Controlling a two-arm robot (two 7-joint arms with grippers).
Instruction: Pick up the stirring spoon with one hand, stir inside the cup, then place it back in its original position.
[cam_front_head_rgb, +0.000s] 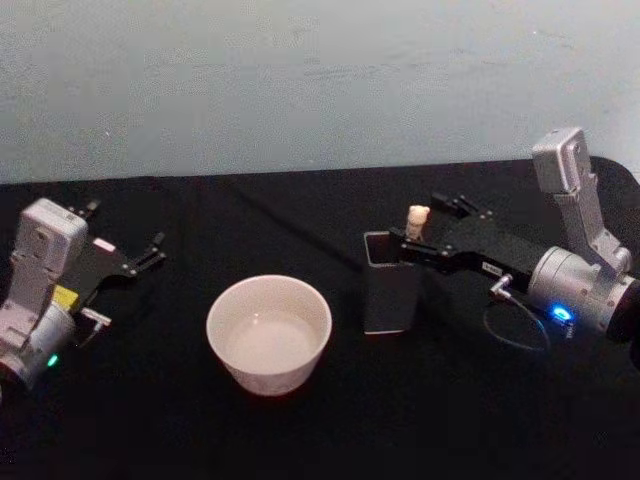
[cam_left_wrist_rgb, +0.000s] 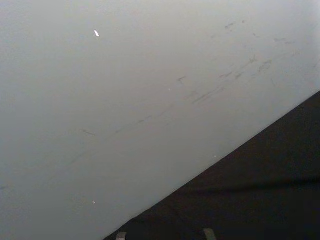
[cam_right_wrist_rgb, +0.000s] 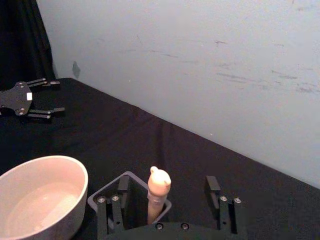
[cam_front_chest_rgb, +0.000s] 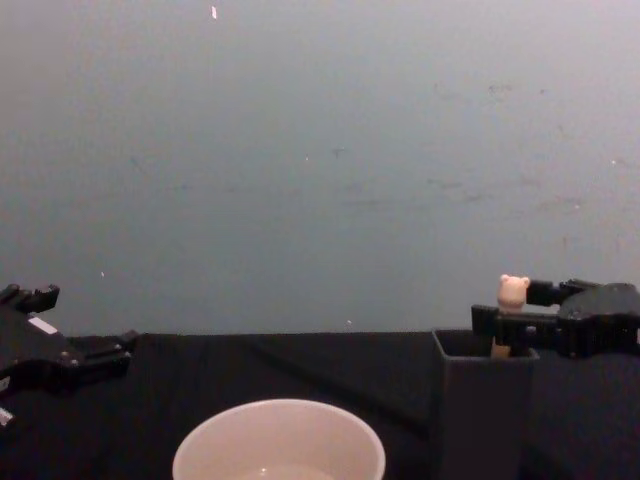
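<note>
At the holder (cam_front_head_rgb: 390, 292), right gripper (cam_front_head_rgb: 428, 228) brackets stirring spoon (cam_right_wrist_rgb: 159, 186)
Fingers (cam_right_wrist_rgb: 212, 186) spread, handle standing untouched between them; left gripper (cam_front_head_rgb: 150, 256) parked far left, likewise spread.

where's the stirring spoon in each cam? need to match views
Head: stirring spoon right of centre, standing in the holder.
Chest: far right, its top above the holder's mouth.
Right wrist: in the holder, between the right gripper's fingers.
Left wrist: faces wall and table.
Shared landmark: the holder.
</note>
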